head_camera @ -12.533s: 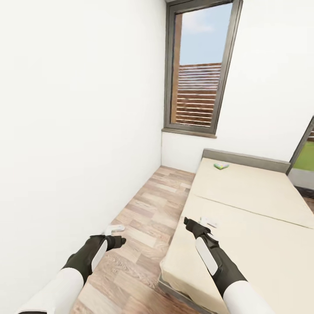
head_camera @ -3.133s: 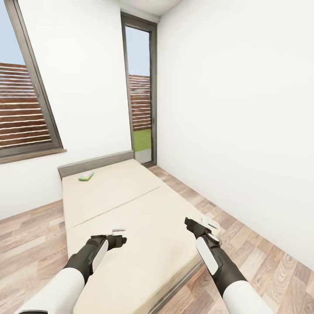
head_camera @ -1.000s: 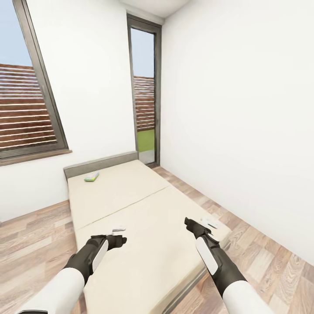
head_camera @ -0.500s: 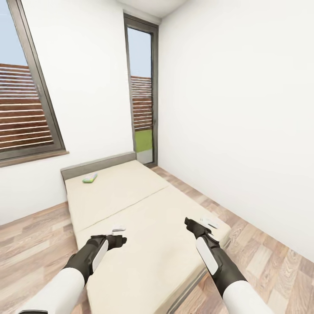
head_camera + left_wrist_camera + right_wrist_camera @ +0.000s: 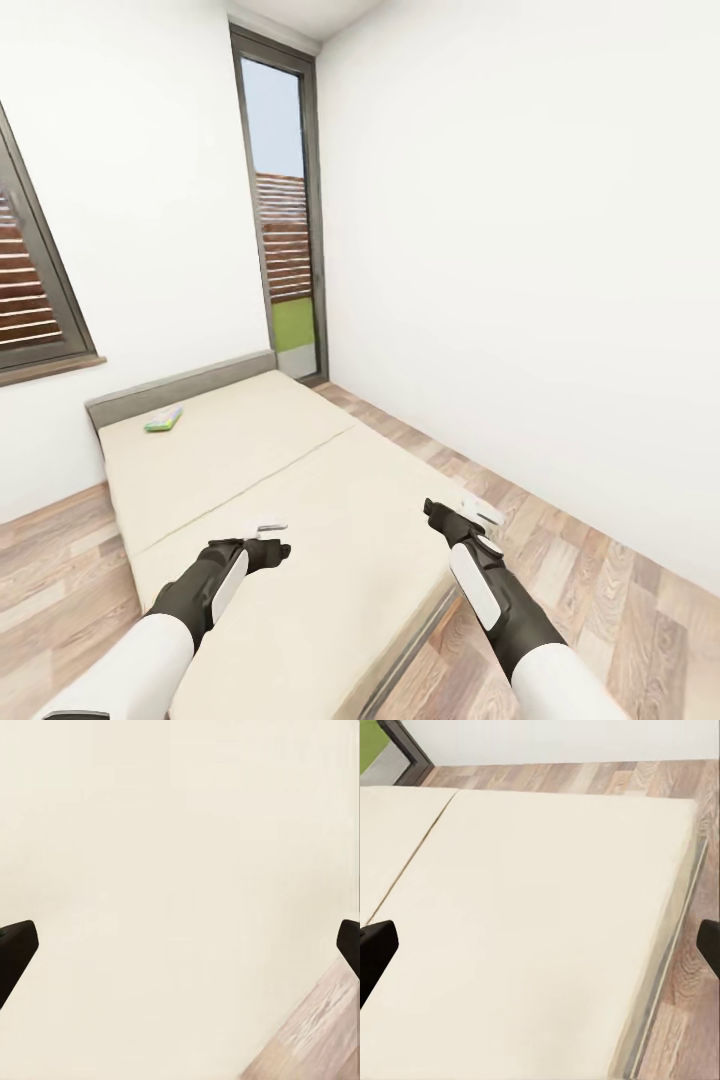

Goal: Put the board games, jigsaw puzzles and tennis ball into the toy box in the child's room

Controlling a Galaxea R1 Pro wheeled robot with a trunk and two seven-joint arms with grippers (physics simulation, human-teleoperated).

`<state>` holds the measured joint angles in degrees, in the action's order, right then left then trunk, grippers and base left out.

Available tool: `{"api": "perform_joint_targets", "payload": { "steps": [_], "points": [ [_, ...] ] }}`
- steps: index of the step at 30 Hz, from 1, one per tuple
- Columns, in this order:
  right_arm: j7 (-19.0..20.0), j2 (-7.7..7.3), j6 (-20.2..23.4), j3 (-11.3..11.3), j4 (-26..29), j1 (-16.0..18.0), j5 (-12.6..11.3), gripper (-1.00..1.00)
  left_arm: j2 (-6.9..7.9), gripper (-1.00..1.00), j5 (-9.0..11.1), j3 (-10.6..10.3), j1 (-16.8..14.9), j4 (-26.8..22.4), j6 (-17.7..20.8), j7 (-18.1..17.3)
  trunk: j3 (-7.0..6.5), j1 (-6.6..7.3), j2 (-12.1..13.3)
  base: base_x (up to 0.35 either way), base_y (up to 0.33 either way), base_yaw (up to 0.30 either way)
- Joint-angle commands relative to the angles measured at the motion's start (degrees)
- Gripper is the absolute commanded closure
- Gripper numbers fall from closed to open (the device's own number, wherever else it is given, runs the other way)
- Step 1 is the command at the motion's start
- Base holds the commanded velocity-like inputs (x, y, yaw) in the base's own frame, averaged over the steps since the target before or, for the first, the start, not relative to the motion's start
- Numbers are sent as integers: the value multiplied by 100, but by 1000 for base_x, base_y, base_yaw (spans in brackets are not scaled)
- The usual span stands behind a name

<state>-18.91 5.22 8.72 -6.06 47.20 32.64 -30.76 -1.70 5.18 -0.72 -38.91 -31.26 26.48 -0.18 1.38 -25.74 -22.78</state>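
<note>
Facing the bed [image 5: 300, 500] from its foot end, the robot holds both arms forward and low over the mattress, probably a carrying pose while it drives in rather than a reach. The left gripper [image 5: 268, 540] hangs over the beige mattress near its foot; its jaws stand spread with nothing between them, as the left wrist view shows 2 dark fingertips [image 5: 15, 949] at opposite edges. The right gripper [image 5: 462, 522] sits above the bed's near right corner, jaws likewise spread and empty. 1 board game [image 5: 163, 418], a small green box, lies flat near the grey headboard, well apart from both grippers, so the base must likely close in first. Its print is too small to read. The bed's near end is cut off behind the arms.
</note>
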Motion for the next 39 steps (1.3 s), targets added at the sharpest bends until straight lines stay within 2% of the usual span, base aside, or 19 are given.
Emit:
{"api": "perform_joint_targets", "payload": {
  "steps": [1,15,39],
  "points": [
    [-43,-1,18,-17,9,6,-34,-100,3,-100,54,-8,-2,-12,34,9,14,-4,-14,0,1,-275],
    [-43,6,15,-18,9,6,-22,-100,3,-100,54,-7,-2,-12,33,9,14,-4,-14,-38,65,-244],
    [-43,32,15,-18,9,6,1,-100,3,-100,54,-6,-2,-12,33,9,14,-4,-14,-4,9,-15]
  ]
}}
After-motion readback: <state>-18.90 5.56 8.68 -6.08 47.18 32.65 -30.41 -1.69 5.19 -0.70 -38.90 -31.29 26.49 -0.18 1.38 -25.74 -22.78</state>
